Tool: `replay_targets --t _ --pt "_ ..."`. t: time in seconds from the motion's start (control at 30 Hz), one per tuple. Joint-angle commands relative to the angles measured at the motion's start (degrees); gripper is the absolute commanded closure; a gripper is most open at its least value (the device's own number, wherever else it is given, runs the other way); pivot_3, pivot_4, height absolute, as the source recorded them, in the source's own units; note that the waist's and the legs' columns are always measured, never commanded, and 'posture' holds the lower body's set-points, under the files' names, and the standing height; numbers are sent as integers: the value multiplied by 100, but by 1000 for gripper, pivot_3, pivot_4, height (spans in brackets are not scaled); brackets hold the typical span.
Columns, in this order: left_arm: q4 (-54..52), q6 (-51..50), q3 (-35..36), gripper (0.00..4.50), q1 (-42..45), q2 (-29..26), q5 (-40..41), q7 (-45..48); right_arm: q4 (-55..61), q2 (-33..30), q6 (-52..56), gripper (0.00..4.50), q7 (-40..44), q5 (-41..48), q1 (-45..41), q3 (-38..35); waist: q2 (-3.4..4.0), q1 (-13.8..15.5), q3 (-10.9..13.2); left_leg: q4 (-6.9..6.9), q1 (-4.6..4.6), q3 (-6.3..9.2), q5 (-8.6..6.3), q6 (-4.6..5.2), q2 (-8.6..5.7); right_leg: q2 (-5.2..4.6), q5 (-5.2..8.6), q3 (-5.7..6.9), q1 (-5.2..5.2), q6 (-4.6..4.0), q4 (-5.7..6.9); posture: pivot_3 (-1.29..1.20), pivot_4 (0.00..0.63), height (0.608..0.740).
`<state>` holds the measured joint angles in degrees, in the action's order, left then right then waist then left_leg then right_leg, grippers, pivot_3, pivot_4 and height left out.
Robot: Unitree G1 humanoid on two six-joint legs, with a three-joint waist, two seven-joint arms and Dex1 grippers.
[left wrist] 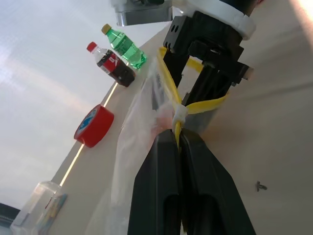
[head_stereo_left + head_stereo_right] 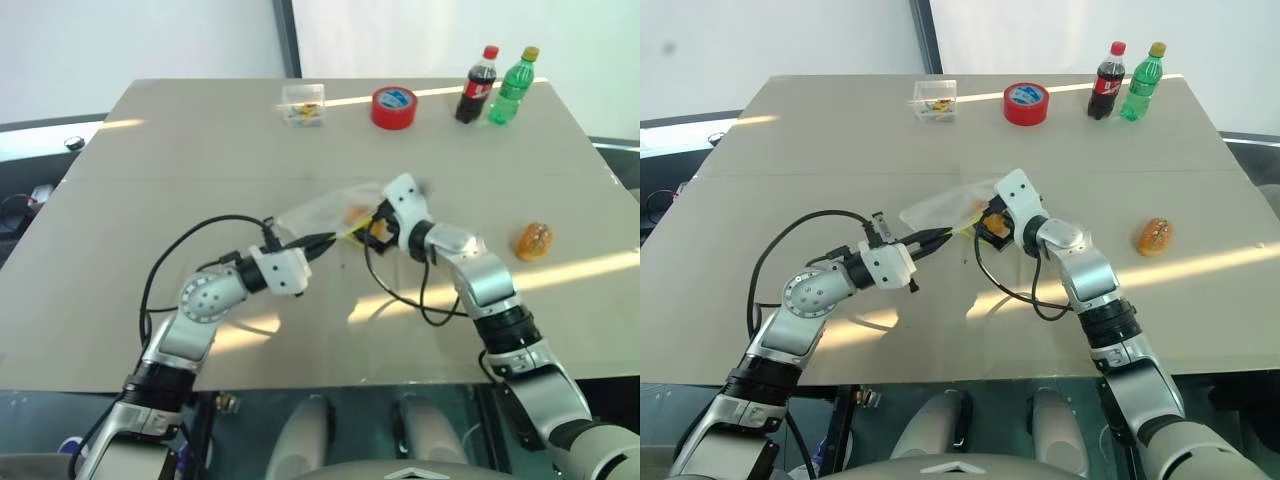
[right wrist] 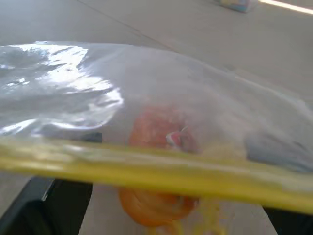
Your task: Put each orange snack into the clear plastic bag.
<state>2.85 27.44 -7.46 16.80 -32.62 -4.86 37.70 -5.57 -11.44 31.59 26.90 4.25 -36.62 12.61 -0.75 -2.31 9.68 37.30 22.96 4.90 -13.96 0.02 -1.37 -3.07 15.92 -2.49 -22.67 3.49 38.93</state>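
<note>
Surface [image 2: 200,150] first: a wide tan top carries everything. Mid-surface, the clear plastic bag [image 2: 325,212] is held up by its yellow strip, the left claw [image 2: 335,238] clamped together on it. The right claw [image 2: 378,226] stands apart at the bag's mouth, one orange snack [image 3: 159,132] lying just inside. The other orange snack [image 2: 534,240] waits well apart, to the right. First snack looks delivered; next, the right claw should back out and fetch the second.

The clear plastic bag [image 3: 161,98] and its yellow strip blur one orange snack [image 3: 159,166] (lower edge cut off).
</note>
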Motion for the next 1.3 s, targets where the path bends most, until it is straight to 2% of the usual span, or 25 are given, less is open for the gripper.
replay_targets --t 0.03,0.23,0.37,0.57,0.77,0.93,1.13,1.23,1.3 --pt "-253 -417 165 4500 118 92 43 -207 1095 -392 324 44 158 171 258 -324 0 18 0 0 1 1 0 0 0 0 0 1 0 0 0 0 150 740" --pt "-130 -716 174 4500 288 219 -205 -535 2858 -1060 1105 44 102 464 1041 -896 0 26 0 0 6 5 0 1 0 -1 0 4 0 0 -3 0 150 740" --pt "25 -762 156 4500 430 325 -313 -740 3452 -865 2066 44 -1095 45 1247 -1683 -1 2 0 1 0 -1 0 0 0 0 0 -1 2 1 2 0 150 740" --pt "244 -710 74 4500 596 381 -337 -766 3641 -89 2876 44 -2643 -577 1313 -2531 0 19 -1 0 -1 0 0 0 -1 2 0 -1 1 0 4 0 150 740" --pt "385 -642 21 4500 706 400 -311 -668 3572 584 3072 44 -3570 -941 1266 -2945 1 10 -1 -1 0 -5 0 0 -1 -1 0 -6 -1 0 3 0 150 740" --pt "452 -555 1 4500 730 415 -353 -674 3037 984 2857 44 -3922 -823 1176 -3469 2 7 -2 -2 -1 -6 0 0 -3 1 0 -6 0 0 4 0 150 740" --pt "426 -559 32 4500 729 427 -370 -708 2430 1046 2566 44 -3911 -632 1178 -3686 3 -1 -2 -4 -2 -7 0 0 -4 2 0 -6 -1 0 4 0 150 740" --pt "396 -583 55 4500 720 421 -365 -722 2287 954 2424 882 -3865 -614 1254 -3643 4 -5 -2 -4 -2 -8 0 0 -4 2 0 -7 -1 0 5 0 150 740" --pt "375 -600 75 4500 704 416 -353 -731 2250 862 2299 1824 -3817 -621 1315 -3570 4 -4 -2 -4 -2 -7 0 0 -4 2 0 -7 -1 0 5 0 150 740"
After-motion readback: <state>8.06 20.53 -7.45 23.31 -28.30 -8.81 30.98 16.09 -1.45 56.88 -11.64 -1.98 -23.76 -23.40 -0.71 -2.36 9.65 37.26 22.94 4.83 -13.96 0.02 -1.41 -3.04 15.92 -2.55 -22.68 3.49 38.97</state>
